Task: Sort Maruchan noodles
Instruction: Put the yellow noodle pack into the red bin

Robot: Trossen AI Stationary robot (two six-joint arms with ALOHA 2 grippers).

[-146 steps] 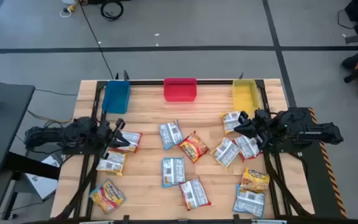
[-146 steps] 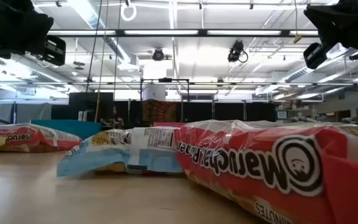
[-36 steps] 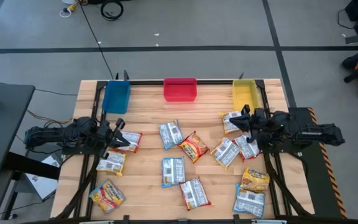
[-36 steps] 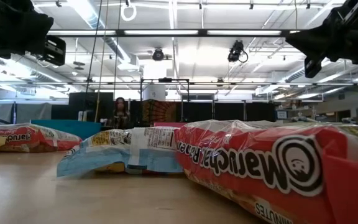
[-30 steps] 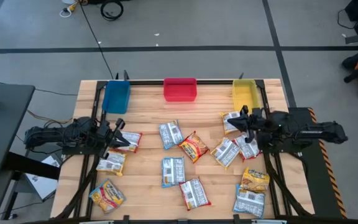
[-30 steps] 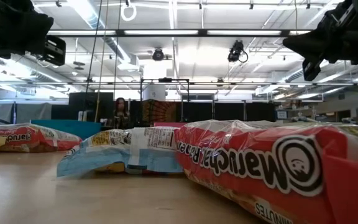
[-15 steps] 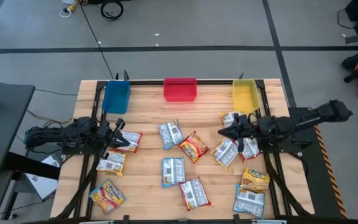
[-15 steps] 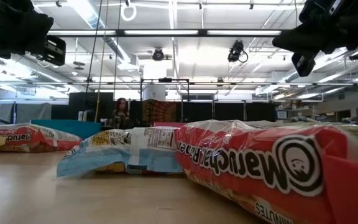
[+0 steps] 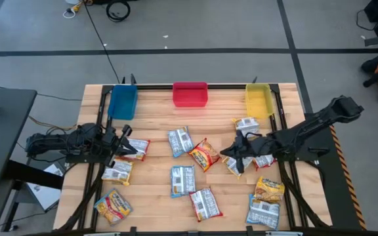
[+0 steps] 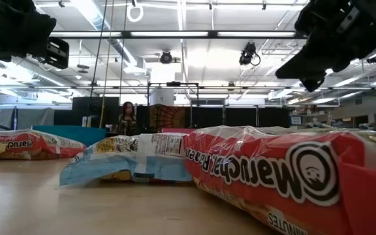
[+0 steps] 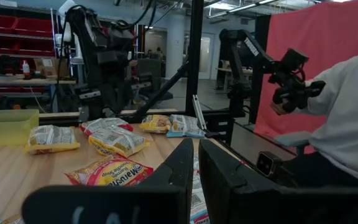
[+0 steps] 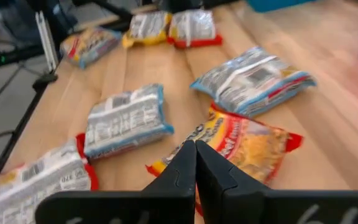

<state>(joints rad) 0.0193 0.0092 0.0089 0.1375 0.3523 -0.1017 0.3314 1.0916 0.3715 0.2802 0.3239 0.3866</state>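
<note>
1. The Maruchan noodles (image 9: 183, 179) lie scattered flat over the middle and near half of the wooden counter (image 9: 156, 115), none of them in the blue bin (image 9: 122, 101), red bin (image 9: 189, 94) or yellow bin (image 9: 257, 99) along the far edge.
2. The right gripper (image 9: 227, 153) reaches in over the centre-right cluster with its fingers pressed together and holding nothing. In the right wrist view they point at a red-and-orange packet (image 12: 244, 142) just ahead.
3. The left gripper (image 9: 125, 139) waits at the counter's left side, beside a red-and-white packet (image 9: 138, 149), its fingers almost together and empty.
4. The red-and-orange packet (image 9: 204, 155) lies flat with its long axis on a diagonal to the counter's edges. Its neighbours, such as a blue-and-white packet (image 9: 180, 140), point every which way.
5. These packets will likely feel light, and the crinkly film looks slippery. The noodle block inside is probably brittle, so a hard squeeze could crack it.
6. A flat packet gives little to grip from above. The best hold is probably across the short width near the middle, or on a raised sealed end.
7. Packets touching one another in the right-hand cluster may drag along when one is lifted.
</note>
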